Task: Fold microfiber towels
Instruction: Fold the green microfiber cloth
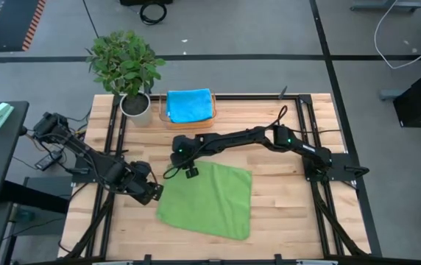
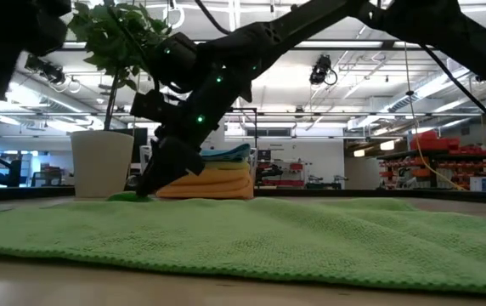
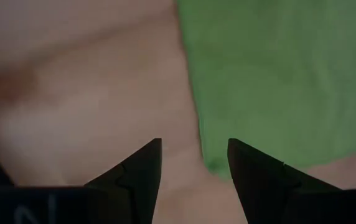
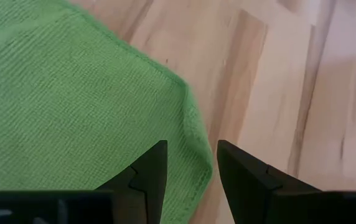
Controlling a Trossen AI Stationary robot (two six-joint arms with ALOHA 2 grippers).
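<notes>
Green towel (image 1: 209,199): flat on desk (image 1: 284,206), centre-near. Left gripper (image 1: 154,193): open, empty, just beside towel's left edge. Right gripper (image 1: 189,172): open, empty, over towel's far-left corner. Folded towels (image 1: 189,105): stacked at far edge.

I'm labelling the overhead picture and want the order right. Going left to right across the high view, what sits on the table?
Potted plant → left gripper at the green towel's left edge → right gripper at the towel's far-left corner → green towel. The blue towel stack overlaps these, so it is left out.
</notes>
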